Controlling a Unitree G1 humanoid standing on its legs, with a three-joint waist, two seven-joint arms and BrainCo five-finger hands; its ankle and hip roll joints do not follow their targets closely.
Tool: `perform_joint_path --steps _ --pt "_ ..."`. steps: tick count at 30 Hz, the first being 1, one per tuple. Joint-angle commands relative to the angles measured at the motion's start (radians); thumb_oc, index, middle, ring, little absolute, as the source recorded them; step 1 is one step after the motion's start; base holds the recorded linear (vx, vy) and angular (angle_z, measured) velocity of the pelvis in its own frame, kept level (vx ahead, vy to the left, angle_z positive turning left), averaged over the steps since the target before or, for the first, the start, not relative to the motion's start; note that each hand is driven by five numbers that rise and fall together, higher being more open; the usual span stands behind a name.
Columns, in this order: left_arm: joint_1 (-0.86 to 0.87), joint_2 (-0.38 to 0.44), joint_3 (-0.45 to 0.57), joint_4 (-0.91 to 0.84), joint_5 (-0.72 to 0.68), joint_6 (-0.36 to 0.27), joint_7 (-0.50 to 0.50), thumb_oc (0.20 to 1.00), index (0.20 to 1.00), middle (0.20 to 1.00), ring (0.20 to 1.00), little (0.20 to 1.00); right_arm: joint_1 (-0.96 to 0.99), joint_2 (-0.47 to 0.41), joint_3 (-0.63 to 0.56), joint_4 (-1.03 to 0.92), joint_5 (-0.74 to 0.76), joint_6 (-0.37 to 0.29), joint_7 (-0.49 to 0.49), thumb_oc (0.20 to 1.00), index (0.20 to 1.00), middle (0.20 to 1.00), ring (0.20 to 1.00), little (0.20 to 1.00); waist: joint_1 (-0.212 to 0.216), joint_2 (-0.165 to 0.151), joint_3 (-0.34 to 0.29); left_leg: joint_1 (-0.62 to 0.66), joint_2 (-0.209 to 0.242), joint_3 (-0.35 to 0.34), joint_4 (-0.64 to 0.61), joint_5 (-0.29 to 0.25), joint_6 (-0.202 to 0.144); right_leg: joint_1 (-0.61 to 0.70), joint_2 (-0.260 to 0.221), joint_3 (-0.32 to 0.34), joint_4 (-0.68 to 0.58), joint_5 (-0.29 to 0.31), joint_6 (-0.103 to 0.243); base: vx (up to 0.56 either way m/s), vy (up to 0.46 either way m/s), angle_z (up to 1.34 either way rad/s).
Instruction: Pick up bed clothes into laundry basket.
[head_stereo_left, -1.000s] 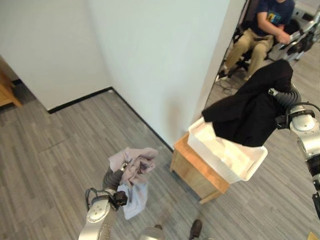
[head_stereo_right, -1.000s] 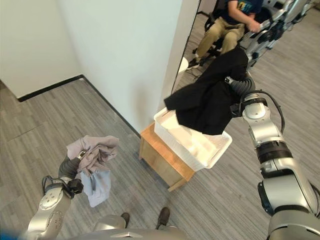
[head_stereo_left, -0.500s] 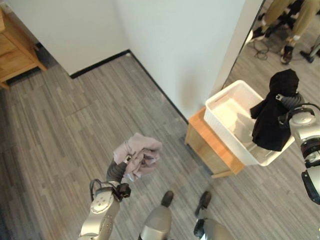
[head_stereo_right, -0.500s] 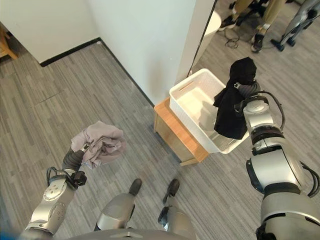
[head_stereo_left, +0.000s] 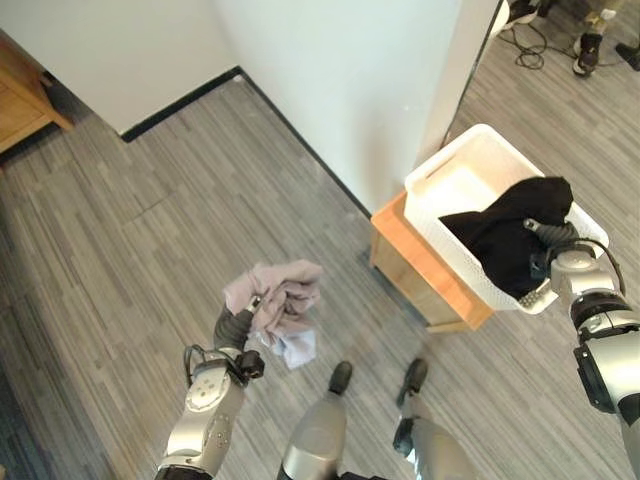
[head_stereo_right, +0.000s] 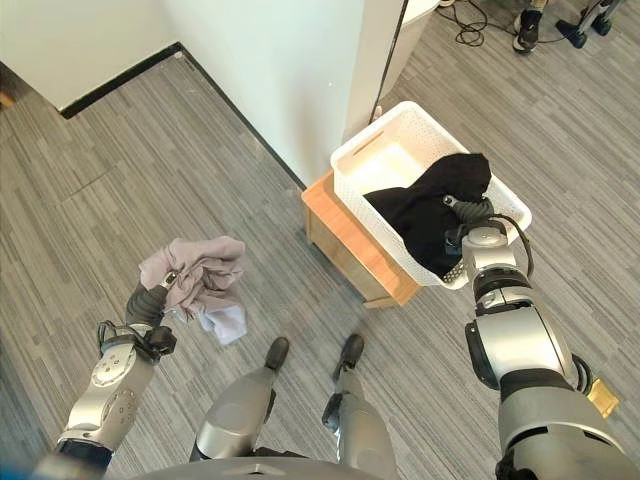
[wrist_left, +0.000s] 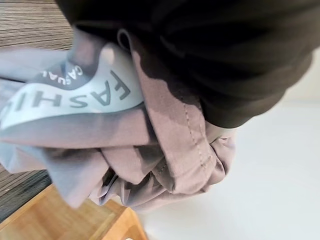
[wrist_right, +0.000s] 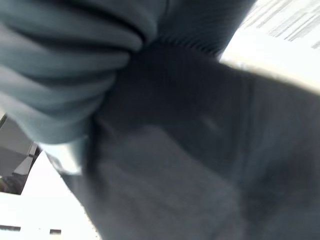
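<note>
Change since earlier frames: black garment (head_stereo_right: 430, 212) is lower, now lying in the laundry basket (head_stereo_right: 385, 152) instead of hanging over its rim; a pale blue piece hangs beneath the pink bundle again.
Laundry basket: white, perforated walls, resting on a low wooden stand (head_stereo_right: 345, 240) beside the white wall (head_stereo_right: 290, 60); tilted corner-on to the robot.
Black garment: spread across the nearer half of the basket interior, one edge draped over the near rim; far half of the basket interior bare and white.
Right hand (head_stereo_left: 550, 235): at the basket's near rim, buried in the black garment; fingers hidden by the cloth, so cannot tell whether they grip or have let go. Right wrist view shows dark cloth close against the camera.
Pink clothes bundle (head_stereo_left: 278, 298): crumpled mauve-pink fabric with the pale blue piece (head_stereo_left: 297, 347) dangling under it; held in the air above the grey plank floor (head_stereo_left: 120, 250), well apart from the basket.
Left hand (head_stereo_left: 244, 325): raised, fingers closed around the pink bundle from above and behind; left wrist view shows the mauve fabric (wrist_left: 165, 145) bunched close against the hand.
Other: wooden furniture edge (head_stereo_left: 25, 95) at the far left; a person's shoe (head_stereo_left: 590, 45) at the far right, beyond the wall.
</note>
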Motion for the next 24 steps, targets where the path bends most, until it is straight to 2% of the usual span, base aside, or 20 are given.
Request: perform_joint_path --steps 1,5,10,12,14,15,16,17,20,21,24 --pt "0.005 0.026 0.009 -0.081 -0.014 -0.058 0.004 0.200 0.200 0.200 0.200 0.200 -0.092 -0.072 0.105 -0.064 0.030 -0.039 -0.013 1.000 1.000 1.000 1.000 1.000 -0.012 0.033 -0.081 -0.032 0.026 -0.054 -0.105 0.113 0.010 0.110 0.025 -0.013 0.016 -0.149 0.045 0.04 0.025 0.00" --pt "-0.079 0.089 0.028 -0.092 0.027 -0.067 0.013 0.200 0.200 0.200 0.200 0.200 -0.085 -0.098 0.156 -0.268 0.001 -0.051 0.006 1.000 1.000 1.000 1.000 1.000 -0.050 0.033 -0.110 -0.002 0.031 -0.036 -0.105 0.102 0.003 0.135 0.024 -0.002 0.016 -0.158 0.045 0.05 0.020 -0.04" --pt "-0.252 0.200 0.031 -0.109 0.076 -0.083 0.032 0.200 0.200 0.200 0.200 0.200 0.059 -0.092 0.127 -0.642 0.031 -0.083 0.029 1.000 1.000 1.000 1.000 1.000 -0.108 0.043 -0.142 0.031 0.034 -0.015 -0.105 0.088 -0.004 0.164 0.017 0.007 0.016 -0.168 0.047 0.05 0.012 -0.12" --pt "-0.407 0.298 -0.009 -0.116 0.079 -0.088 0.016 0.200 0.200 0.200 0.200 0.200 0.202 -0.103 0.081 -0.929 0.073 -0.113 0.082 1.000 1.000 1.000 1.000 1.000 -0.162 0.058 -0.164 0.049 0.033 0.002 -0.105 0.079 -0.007 0.176 0.011 0.015 0.016 -0.172 0.051 0.08 0.020 -0.01" --pt "-0.435 0.311 -0.022 -0.114 0.077 -0.090 0.012 0.200 0.200 0.200 0.200 0.200 0.238 -0.111 0.055 -0.974 0.078 -0.116 0.085 1.000 1.000 1.000 1.000 1.000 -0.167 0.060 -0.169 0.054 0.033 0.005 -0.105 0.076 -0.007 0.180 0.010 0.016 0.016 -0.174 0.052 0.04 0.016 -0.07" --pt "-0.499 0.341 -0.058 -0.122 0.074 -0.090 0.000 0.200 0.200 0.200 0.200 0.200 0.302 -0.101 0.010 -1.072 0.125 -0.142 0.096 1.000 1.000 1.000 1.000 1.000 -0.198 0.069 -0.177 0.061 0.033 0.013 -0.105 0.070 -0.007 0.183 0.008 0.022 0.016 -0.175 0.055 0.02 0.008 -0.11" --pt "-0.504 0.342 -0.064 -0.119 0.074 -0.090 0.000 0.200 0.200 0.200 0.200 0.200 0.311 -0.101 0.002 -1.079 0.124 -0.139 0.096 1.000 1.000 1.000 1.000 1.000 -0.195 0.068 -0.177 0.062 0.033 0.012 -0.105 0.070 -0.007 0.185 0.008 0.021 0.016 -0.175 0.055 0.06 0.017 -0.14" --pt "-0.554 0.381 -0.090 -0.128 0.070 -0.088 -0.015 0.200 0.200 0.200 0.200 0.200 0.382 -0.093 -0.053 -1.168 0.131 -0.156 0.102 1.000 1.000 1.000 1.000 1.000 -0.216 0.076 -0.187 0.069 0.032 0.019 -0.105 0.065 -0.007 0.189 0.008 0.029 0.016 -0.177 0.057 0.05 0.017 -0.19" --pt "-0.643 0.428 -0.139 -0.122 0.061 -0.080 -0.030 0.200 0.200 0.200 0.200 0.200 0.504 -0.045 -0.119 -1.278 0.160 -0.180 0.123 1.000 1.000 1.000 1.000 1.000 -0.257 0.090 -0.200 0.080 0.034 0.031 -0.105 0.057 -0.007 0.195 0.007 0.043 0.016 -0.179 0.061 0.05 0.022 -0.10" --pt "-0.649 0.429 -0.147 -0.119 0.060 -0.081 -0.030 0.200 0.200 0.200 0.200 0.200 0.513 -0.043 -0.126 -1.285 0.159 -0.177 0.123 1.000 1.000 1.000 1.000 1.000 -0.253 0.088 -0.200 0.081 0.034 0.031 -0.105 0.057 -0.007 0.196 0.007 0.043 0.016 -0.180 0.061 0.04 0.018 -0.11" --pt "-0.771 0.465 -0.212 -0.031 0.032 -0.077 -0.033 0.200 0.200 0.200 0.200 0.200 0.668 0.018 -0.148 -1.418 0.247 -0.198 0.201 1.000 1.000 1.000 1.000 1.000 -0.300 0.103 -0.212 0.091 0.034 0.044 -0.105 0.050 -0.007 0.200 0.005 0.055 0.016 -0.182 0.066 0.04 0.013 -0.17"
